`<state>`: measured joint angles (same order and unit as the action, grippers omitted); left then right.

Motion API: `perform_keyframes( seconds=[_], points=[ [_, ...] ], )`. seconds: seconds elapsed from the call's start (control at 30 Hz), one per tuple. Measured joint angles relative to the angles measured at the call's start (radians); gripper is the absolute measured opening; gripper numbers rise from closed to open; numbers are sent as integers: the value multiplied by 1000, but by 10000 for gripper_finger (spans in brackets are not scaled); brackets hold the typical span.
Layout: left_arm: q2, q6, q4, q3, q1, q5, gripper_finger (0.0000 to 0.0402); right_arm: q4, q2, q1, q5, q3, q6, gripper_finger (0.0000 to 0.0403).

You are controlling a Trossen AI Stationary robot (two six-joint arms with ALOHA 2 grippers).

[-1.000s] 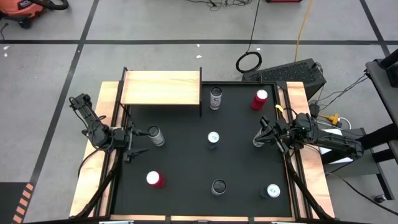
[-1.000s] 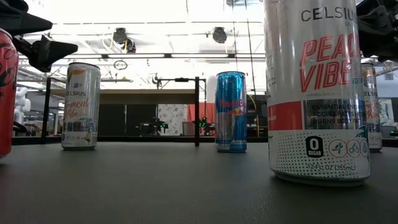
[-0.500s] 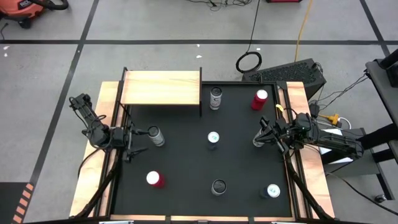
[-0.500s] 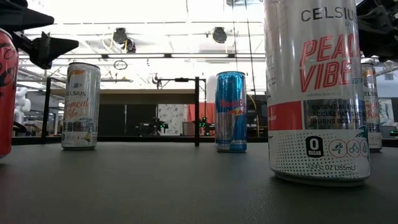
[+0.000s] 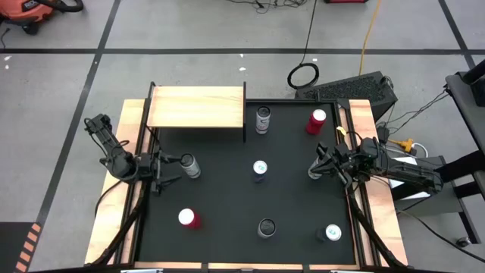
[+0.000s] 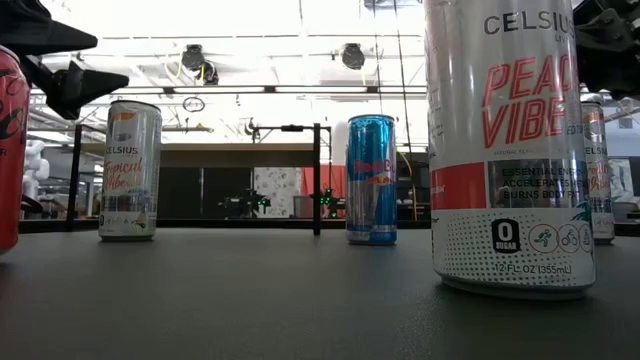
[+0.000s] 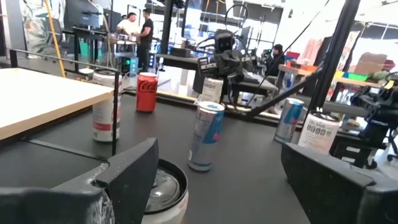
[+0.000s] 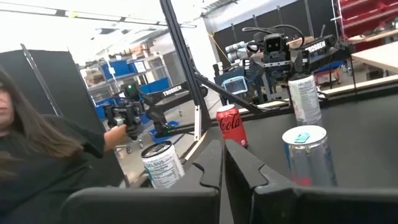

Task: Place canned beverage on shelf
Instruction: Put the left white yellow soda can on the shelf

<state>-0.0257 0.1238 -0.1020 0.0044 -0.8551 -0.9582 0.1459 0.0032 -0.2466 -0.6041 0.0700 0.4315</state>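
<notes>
The left gripper (image 5: 171,172) hovers at the left side of the black table (image 5: 227,205) with its two dark fingers (image 7: 134,168) spread wide and holding nothing, just beside a silver-white slim can (image 5: 189,166) that stands upright on the table at one fingertip. The rectangular pale natural-wood shelf on thin black legs (image 5: 196,107) stands at the table's far left corner, bare on top, with the silver-white can near its front edge and a grey-topped can (image 5: 262,119) just off its right end. The right gripper (image 5: 317,168) waits with its fingers pressed together at the table's right edge, while a blue-and-silver can (image 5: 260,169) stands mid-table between the two arms.
</notes>
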Motion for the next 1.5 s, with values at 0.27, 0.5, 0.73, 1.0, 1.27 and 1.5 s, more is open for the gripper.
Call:
perform_keyframes(
  seconds=[0.27,0.5,0.73,1.0,1.27,1.5],
  points=[
    [0,2,50,0,0,-19,344,0,0,0,0,0,-4,0],
    [-5,-1,65,0,13,-95,344,1,0,0,31,0,-6,0],
    [-5,0,65,0,32,-95,344,8,0,0,31,0,-6,0],
    [-5,3,58,0,33,-46,344,8,0,0,31,0,-9,0],
    [-5,-7,56,55,33,-40,344,27,0,0,31,0,-61,0],
    [-5,-83,60,117,43,12,344,68,0,0,31,0,-103,0]
  ],
)
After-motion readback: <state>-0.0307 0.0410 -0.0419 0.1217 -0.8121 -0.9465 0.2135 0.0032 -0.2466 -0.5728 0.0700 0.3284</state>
